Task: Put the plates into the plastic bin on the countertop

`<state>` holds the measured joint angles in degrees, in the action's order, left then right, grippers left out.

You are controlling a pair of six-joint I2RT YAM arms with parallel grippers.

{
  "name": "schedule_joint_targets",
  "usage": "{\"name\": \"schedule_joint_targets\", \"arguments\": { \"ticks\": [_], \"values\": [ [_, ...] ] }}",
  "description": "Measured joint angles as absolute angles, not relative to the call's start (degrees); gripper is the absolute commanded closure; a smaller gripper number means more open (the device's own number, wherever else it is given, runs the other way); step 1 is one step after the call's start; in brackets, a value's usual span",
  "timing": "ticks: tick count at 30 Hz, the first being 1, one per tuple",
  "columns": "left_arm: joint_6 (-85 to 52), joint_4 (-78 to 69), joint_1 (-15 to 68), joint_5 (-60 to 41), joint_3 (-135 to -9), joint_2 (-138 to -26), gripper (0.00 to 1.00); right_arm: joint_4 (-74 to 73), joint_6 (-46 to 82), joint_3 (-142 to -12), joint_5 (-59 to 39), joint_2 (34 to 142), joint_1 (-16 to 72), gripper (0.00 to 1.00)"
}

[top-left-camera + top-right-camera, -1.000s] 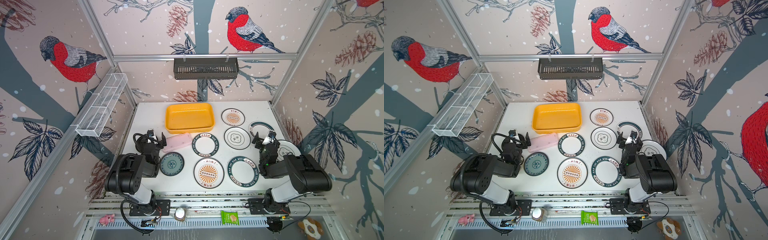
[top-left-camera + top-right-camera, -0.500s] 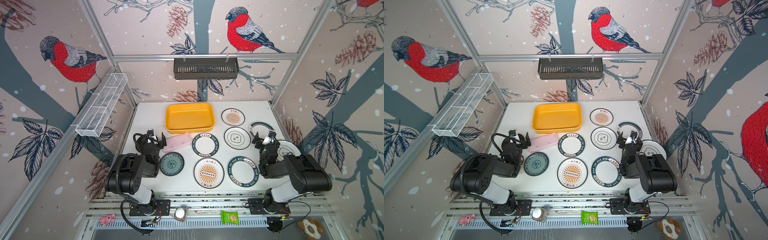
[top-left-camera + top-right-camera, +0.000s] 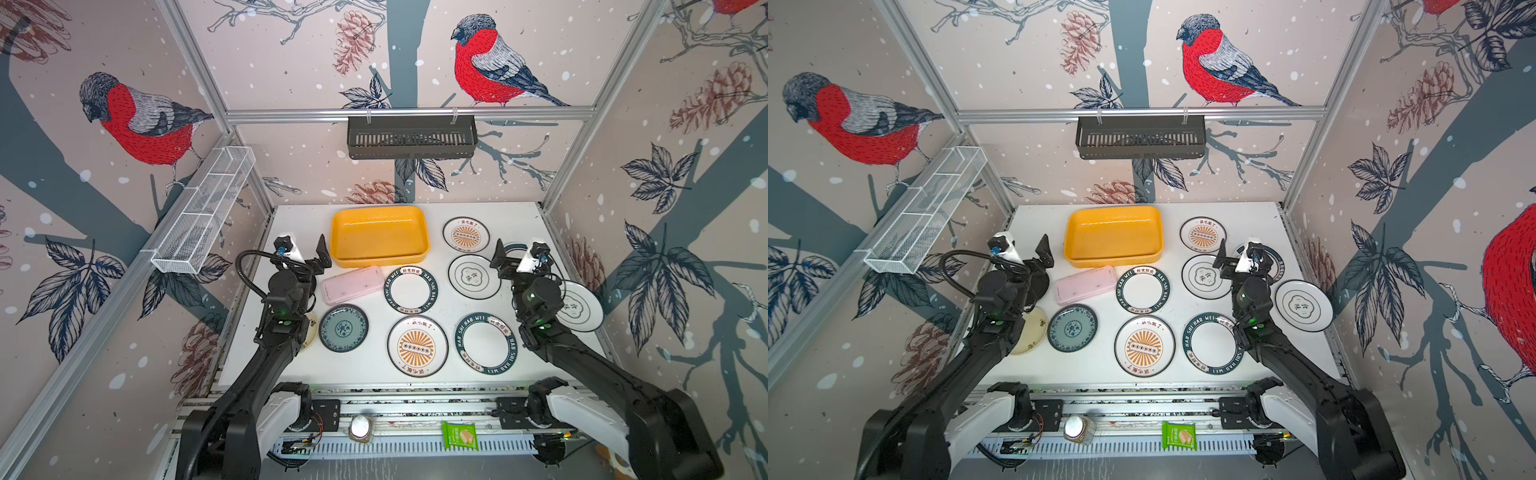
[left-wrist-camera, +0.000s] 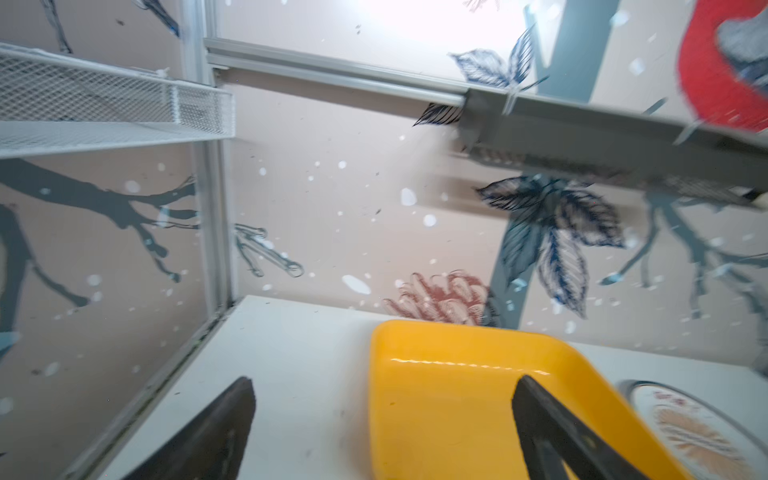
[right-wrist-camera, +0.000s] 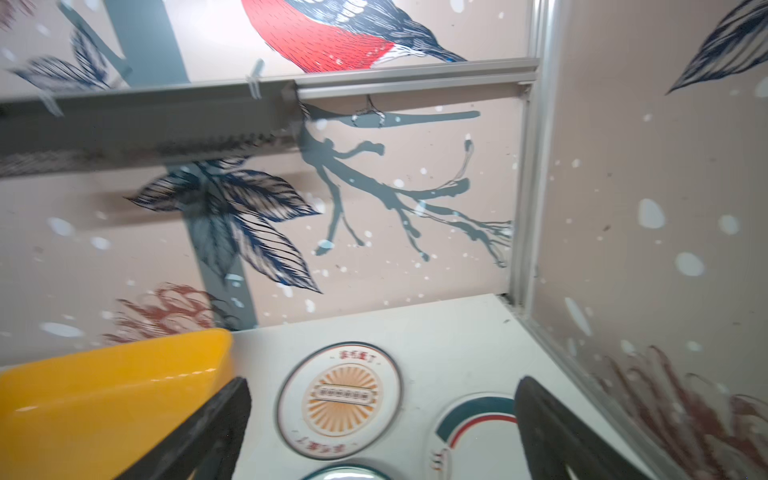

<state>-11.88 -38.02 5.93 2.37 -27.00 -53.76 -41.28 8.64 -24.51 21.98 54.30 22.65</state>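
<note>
The empty yellow plastic bin point(image 3: 380, 235) point(image 3: 1113, 237) stands at the back of the white countertop point(image 3: 291, 370). Several plates lie flat around it: two sunburst ones point(image 3: 465, 235) point(image 3: 417, 345), three green-rimmed point(image 3: 410, 289) point(image 3: 485, 343), two cloud ones point(image 3: 473, 276) point(image 3: 579, 306), a teal one point(image 3: 343, 328) and a cream one point(image 3: 1030, 330) half under my left arm. My left gripper point(image 3: 307, 257) point(image 4: 384, 380) hangs open beside the bin's left front corner point(image 4: 457, 407). My right gripper point(image 3: 515, 259) point(image 5: 383, 380) hangs open above a partly hidden plate point(image 5: 478, 436), facing the far sunburst plate point(image 5: 338, 399).
A flat pink box point(image 3: 352, 284) lies just in front of the bin. A black slotted rack point(image 3: 411, 137) hangs on the back rail and a white wire basket point(image 3: 203, 212) on the left wall. A jar point(image 3: 360, 428) and a green snack packet point(image 3: 459, 435) sit on the front rail.
</note>
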Motion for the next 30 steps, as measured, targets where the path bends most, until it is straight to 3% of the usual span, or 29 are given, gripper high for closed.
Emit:
{"name": "schedule_joint_targets", "arguments": {
  "ticks": [8,11,16,24,30],
  "values": [
    [-31.38,-24.18,16.53,-10.39,-29.45,-47.53,0.04,-18.87,34.54,-28.03,21.52,46.81,44.86,0.00],
    [-37.67,-23.66,22.70,-12.14,-27.79,-46.89,0.04,-18.57,41.15,-28.05,22.52,50.50,53.82,0.01],
    [-41.69,-23.46,33.56,-11.77,-27.14,-47.88,0.04,-18.85,43.27,-33.82,24.40,58.76,61.69,0.01],
    [-41.74,-31.70,34.63,-16.67,-25.21,-51.37,0.04,-16.97,45.23,-38.33,25.41,63.02,57.39,0.00],
    [-36.80,-29.91,34.33,-16.25,-32.16,-57.84,0.04,-9.21,51.16,-37.63,23.31,62.33,42.61,0.00]
  ]
}}
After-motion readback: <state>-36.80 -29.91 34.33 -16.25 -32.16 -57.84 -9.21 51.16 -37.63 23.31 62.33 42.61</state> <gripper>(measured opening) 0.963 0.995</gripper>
